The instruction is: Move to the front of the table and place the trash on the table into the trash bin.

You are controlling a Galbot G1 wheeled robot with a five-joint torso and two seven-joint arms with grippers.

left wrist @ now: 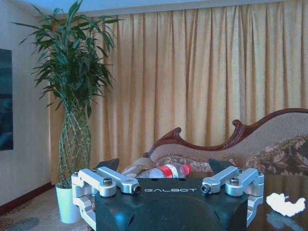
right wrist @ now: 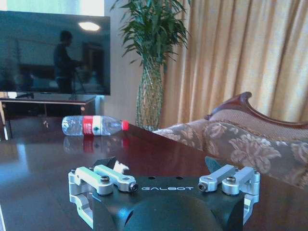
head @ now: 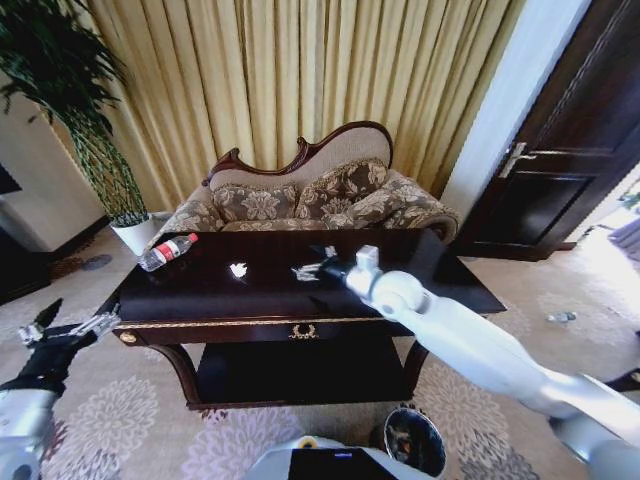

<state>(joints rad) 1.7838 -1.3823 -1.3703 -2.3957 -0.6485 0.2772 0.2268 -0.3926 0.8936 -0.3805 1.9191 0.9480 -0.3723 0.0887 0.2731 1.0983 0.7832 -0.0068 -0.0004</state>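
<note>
While the right gripper [head: 322,262] hovers spread beside the white scrap [head: 305,271] mid-table [head: 200,295], it may shove it away. Left gripper [head: 45,325] waits spread, near-left. Bottle [head: 166,251] lies far-left; trash bin [head: 415,440] near.

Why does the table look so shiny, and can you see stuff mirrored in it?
Head view: the dark table is glossy. Right wrist view: the bottle casts a red-and-white reflection on the polished top just beneath it. Left wrist view: a white scrap mirrors faintly below itself.
</note>
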